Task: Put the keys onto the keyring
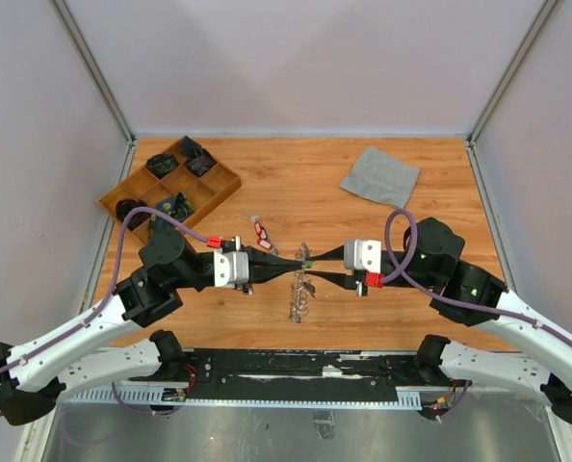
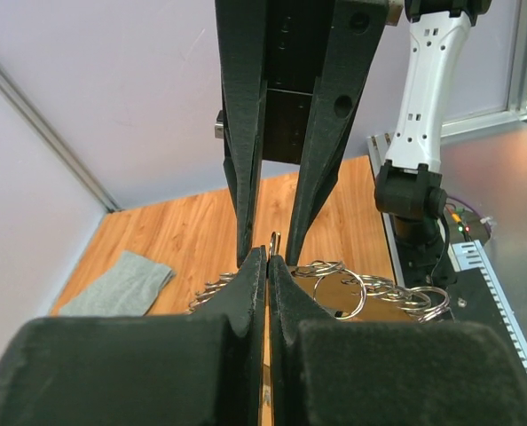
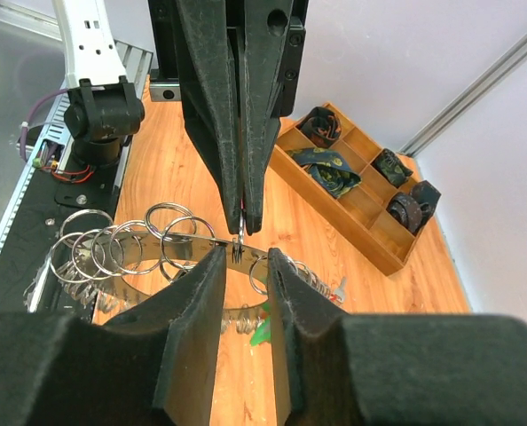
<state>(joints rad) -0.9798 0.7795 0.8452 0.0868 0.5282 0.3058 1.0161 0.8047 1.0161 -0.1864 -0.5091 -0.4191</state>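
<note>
Squarely over the middle of the wooden table [image 1: 411, 298], the two arms meet tip to tip above the keyring [image 1: 299, 294], which hangs in the air from the left gripper's fingertips with its rim fringed by small split rings. The left gripper [image 1: 299, 264] is clenched tight, its fingers [image 3: 246, 191] pinching one small metal loop on the rim of the keyring and holding it upright. The right gripper [image 1: 312, 267] faces it with jaws parted by a narrow gap; seen from the left wrist, its fingers [image 2: 246, 222] straddle the left arm's closed tips, one on each side, and no key shows between them. From the right wrist, a green tag [image 3: 262, 333] lies just under the rim of the ring; whether it touches anything cannot be told. A key with a red tag [image 1: 263, 231] rests on the table just behind the left gripper, apart from the ring. At the back left stands a wooden tray [image 1: 230, 179] of dark items in compartments, and a grey cloth [image 1: 379, 176] lies at the back right, well apart from the ring.
</note>
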